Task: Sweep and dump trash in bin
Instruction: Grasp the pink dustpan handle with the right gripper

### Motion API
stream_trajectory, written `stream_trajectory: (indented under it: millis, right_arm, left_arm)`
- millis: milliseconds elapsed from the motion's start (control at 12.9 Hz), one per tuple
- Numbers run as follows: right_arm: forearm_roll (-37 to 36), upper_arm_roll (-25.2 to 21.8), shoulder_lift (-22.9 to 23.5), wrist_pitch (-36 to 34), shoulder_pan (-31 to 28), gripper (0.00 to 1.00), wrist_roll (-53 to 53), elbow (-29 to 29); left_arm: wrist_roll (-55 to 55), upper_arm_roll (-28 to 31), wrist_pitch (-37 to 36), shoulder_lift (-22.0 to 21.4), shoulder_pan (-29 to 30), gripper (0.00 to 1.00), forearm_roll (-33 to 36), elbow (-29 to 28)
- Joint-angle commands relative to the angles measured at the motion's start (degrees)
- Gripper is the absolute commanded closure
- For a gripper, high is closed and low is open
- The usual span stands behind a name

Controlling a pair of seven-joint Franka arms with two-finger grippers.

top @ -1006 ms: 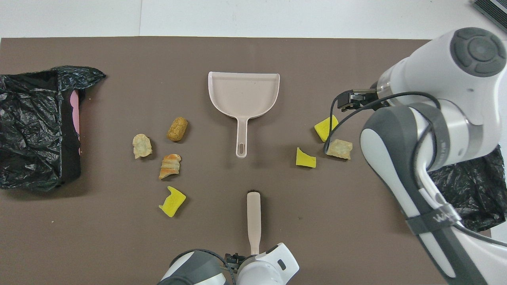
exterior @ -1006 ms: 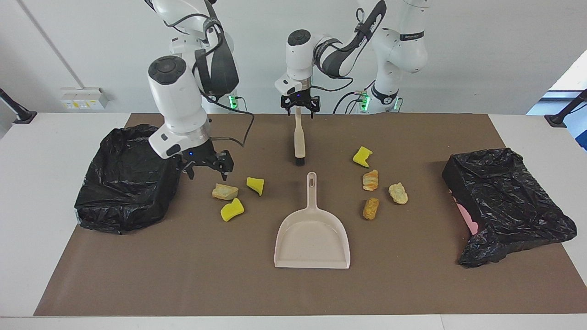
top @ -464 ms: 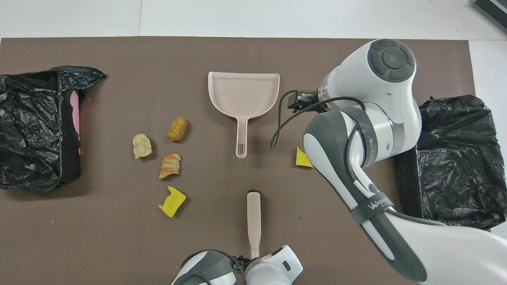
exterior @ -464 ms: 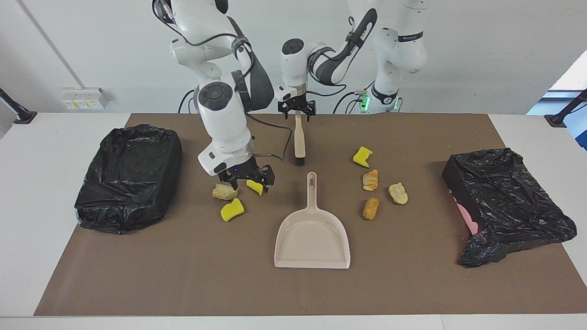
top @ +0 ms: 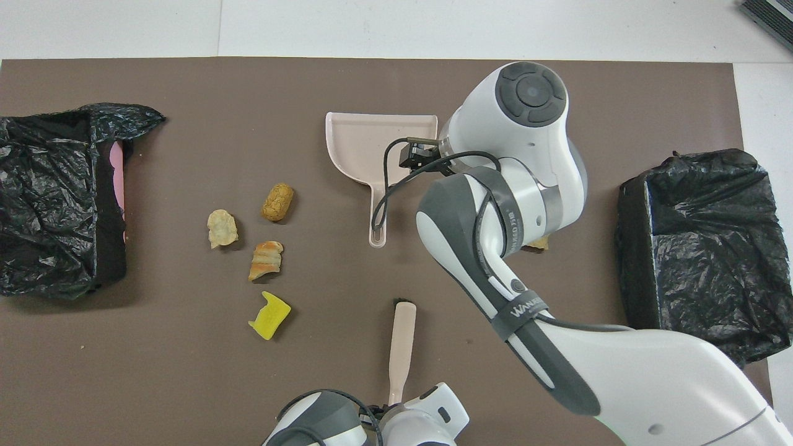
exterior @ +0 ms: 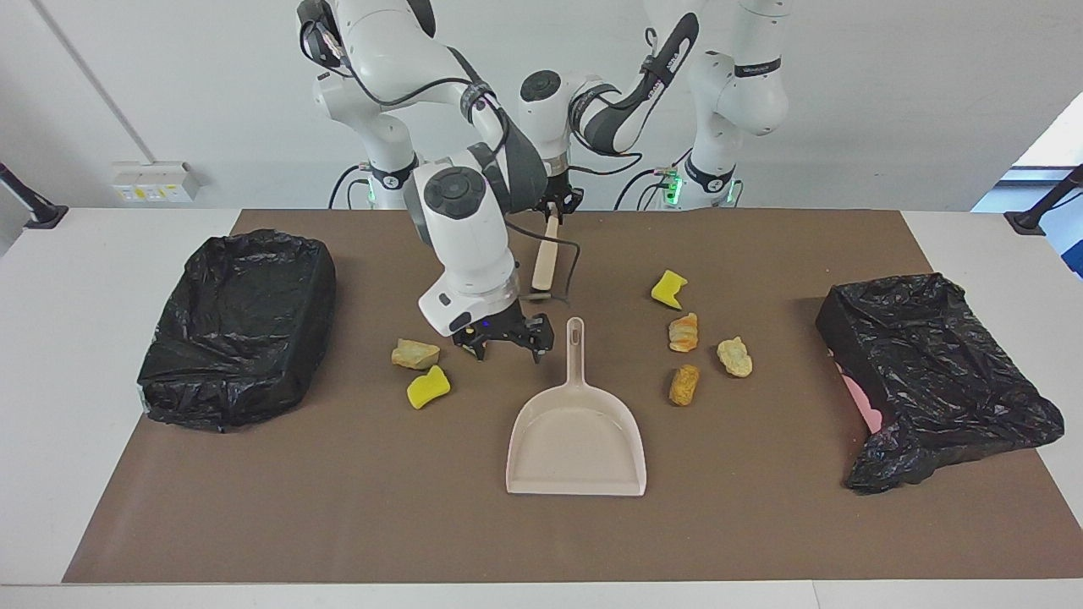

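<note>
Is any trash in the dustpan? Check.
No: the dustpan holds nothing, and the trash chunks in view lie on the mat beside it.

White worktop (exterior: 76, 279) under brown mat (exterior: 355, 507); on mat: dustpan (exterior: 577, 440) midway, scattered trash (exterior: 684, 331), black-bagged bins (exterior: 237, 326) at both ends.

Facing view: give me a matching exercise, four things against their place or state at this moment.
Things:
1. brush
2. dustpan
3. right gripper
4. orange-brown lump

Places or states:
a. open, high above the mat near the dustpan's handle
b. tilted, handle gripped by the left gripper
c. flat on the mat, handle toward the robots
d. on the mat toward the left arm's end

Pairs: 1-b, 2-c, 3-a, 4-d.
</note>
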Motion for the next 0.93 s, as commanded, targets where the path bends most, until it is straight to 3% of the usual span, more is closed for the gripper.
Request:
stream_trajectory:
  millis: [0,155,309,464,851]
  right_arm:
    - [0.63,0.17,4.48,1.14,1.05,0.0,1.08,4.54]
    - [1.24,0.69,6.41,5.07,2.97,0.0,1.25,4.28]
    - [1.59,0.79,6.51,4.67,2.64,0.0,-1.1,3.31]
    - [3.25,1.22,6.25,4.74,1.84,0.0,-6.9,2.08]
    - [3.61,1.49,5.19,5.19,5.17,0.0,-6.39,0.94]
  left_arm:
    - [0.22,1.27,-6.45,-3.5,0.28,1.0,-0.37,1.52]
    - [0.22,1.27,-12.5,-6.14,0.64,1.0,-0.11,1.52]
    - [0.57,1.45,-17.61,-7.99,1.42,1.0,0.42,1.43]
    - [1.36,1.45,-22.45,-9.22,4.24,1.0,0.77,1.17]
    - [4.34,1.45,-29.4,-12.38,11.7,1.0,3.67,-0.14]
